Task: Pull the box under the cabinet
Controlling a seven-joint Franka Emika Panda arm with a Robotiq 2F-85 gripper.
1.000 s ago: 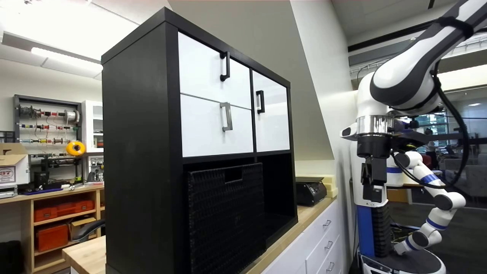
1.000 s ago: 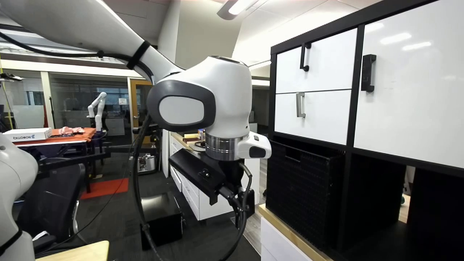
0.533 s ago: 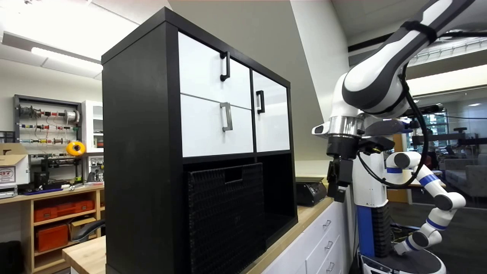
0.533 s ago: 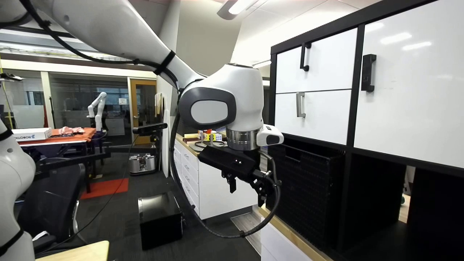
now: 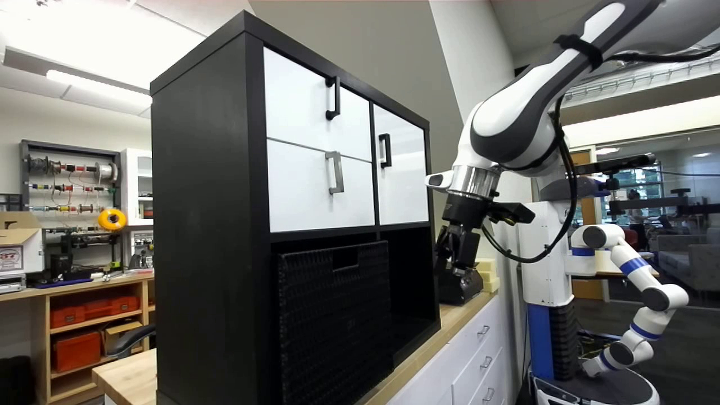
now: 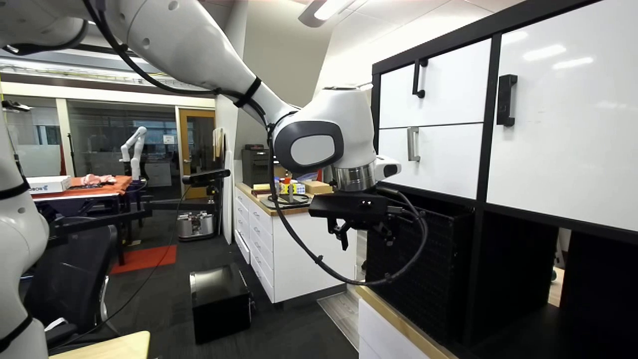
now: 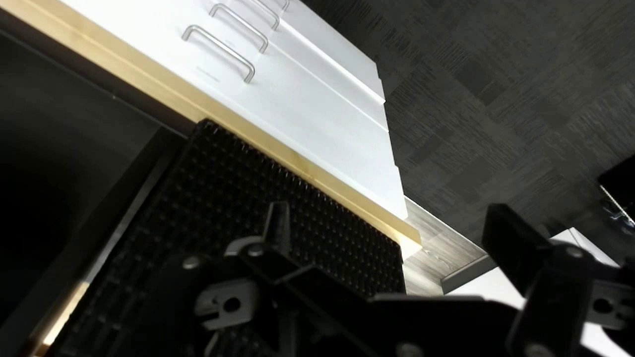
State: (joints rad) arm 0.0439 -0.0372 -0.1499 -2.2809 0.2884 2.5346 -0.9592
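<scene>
While the gripper (image 7: 389, 213) gapes clear of the box (image 5: 337, 320), a carton (image 5: 31, 253) reads "37".

One black cabinet (image 5: 208, 219), one woven box (image 5: 334, 323)

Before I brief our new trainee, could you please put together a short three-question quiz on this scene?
1. Fill in: In both exterior views, the black woven bin stands in the lower ____ part of the cabinet.
2. True or false: The hand is shut on the bin.
3. Multiple choice: What colour is the handle on the lower white drawer front? A) Red; B) Silver-grey; C) White.

Key:
1. Left.
2. False: the hand is open, as the wrist view shows.
3. B.
</scene>
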